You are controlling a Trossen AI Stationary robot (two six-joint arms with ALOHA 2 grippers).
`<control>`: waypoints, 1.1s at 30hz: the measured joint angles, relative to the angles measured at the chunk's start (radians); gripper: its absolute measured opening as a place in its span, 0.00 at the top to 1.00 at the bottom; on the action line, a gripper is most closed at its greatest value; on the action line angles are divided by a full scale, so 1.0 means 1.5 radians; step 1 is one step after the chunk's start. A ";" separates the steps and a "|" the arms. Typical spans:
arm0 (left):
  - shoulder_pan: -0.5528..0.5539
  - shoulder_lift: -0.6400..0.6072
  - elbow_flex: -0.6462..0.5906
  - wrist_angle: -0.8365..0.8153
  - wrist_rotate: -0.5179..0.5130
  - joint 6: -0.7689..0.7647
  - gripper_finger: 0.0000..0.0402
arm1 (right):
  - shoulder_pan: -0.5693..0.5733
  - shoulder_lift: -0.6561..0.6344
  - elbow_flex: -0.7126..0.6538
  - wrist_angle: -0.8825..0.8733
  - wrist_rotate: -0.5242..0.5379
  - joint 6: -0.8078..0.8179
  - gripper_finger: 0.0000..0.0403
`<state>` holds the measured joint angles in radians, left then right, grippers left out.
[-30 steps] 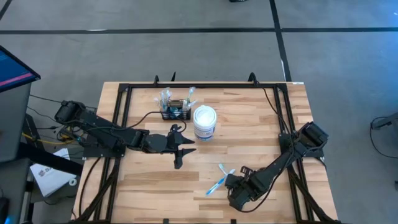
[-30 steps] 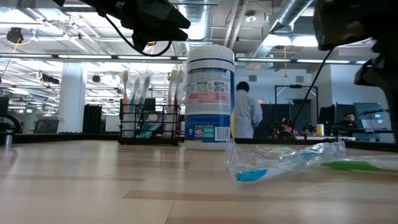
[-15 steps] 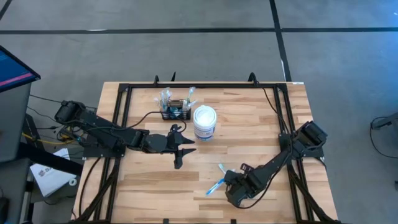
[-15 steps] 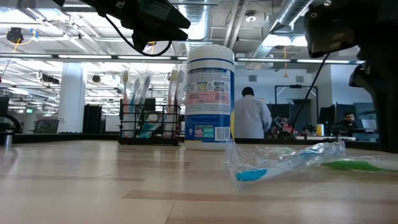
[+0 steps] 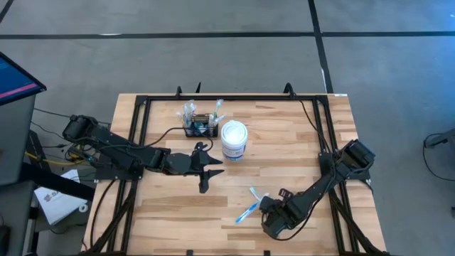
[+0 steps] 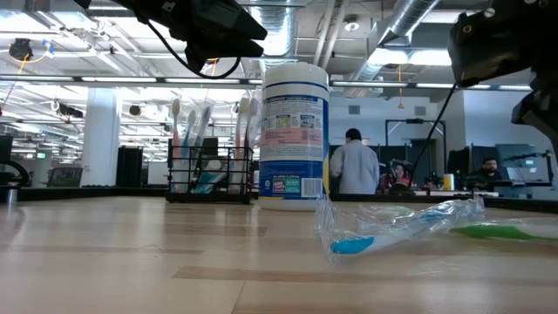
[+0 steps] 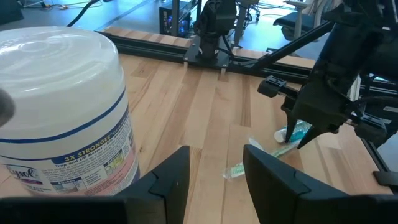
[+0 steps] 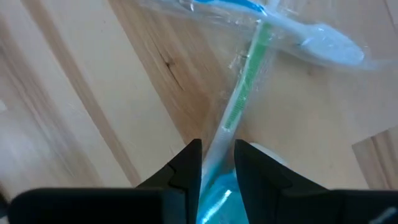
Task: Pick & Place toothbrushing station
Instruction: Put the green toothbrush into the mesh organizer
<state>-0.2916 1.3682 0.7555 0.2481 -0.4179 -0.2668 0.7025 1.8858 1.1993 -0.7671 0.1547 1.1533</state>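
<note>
The toothbrushing station (image 5: 200,129) is a black wire rack with several toothbrushes standing in it; it rests on the table's far side, left of a white tub (image 5: 234,140), and also shows in the low view (image 6: 209,174). Two plastic-wrapped toothbrushes lie flat near the front: a blue one (image 5: 245,212) and a green one (image 5: 254,193). My right gripper (image 8: 217,165) points down over them, open, its fingers on either side of the green brush's wrapped handle (image 8: 244,93). My left gripper (image 5: 212,169) hovers open beside the tub, holding nothing. My right gripper comes from above with its fingers along the green toothbrush's wrapped handle end (image 8: 214,146), which passes between them. I cannot tell whether the fingers touch it. The brush lies flat on the table (image 6: 506,231).
The tub (image 6: 295,135) stands close to the right of the rack. A black frame (image 5: 234,98) runs round the table's far and side edges. Bare wood lies between the tub and the wrapped brushes. People are in the room beyond the table.
</note>
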 joint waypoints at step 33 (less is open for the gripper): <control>0.000 0.000 0.000 0.000 0.000 0.000 0.64 | 0.007 -0.003 -0.037 0.041 0.005 0.014 1.00</control>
<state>-0.2914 1.3682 0.7555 0.2478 -0.4179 -0.2668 0.7132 1.8812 1.1443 -0.7050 0.1623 1.1739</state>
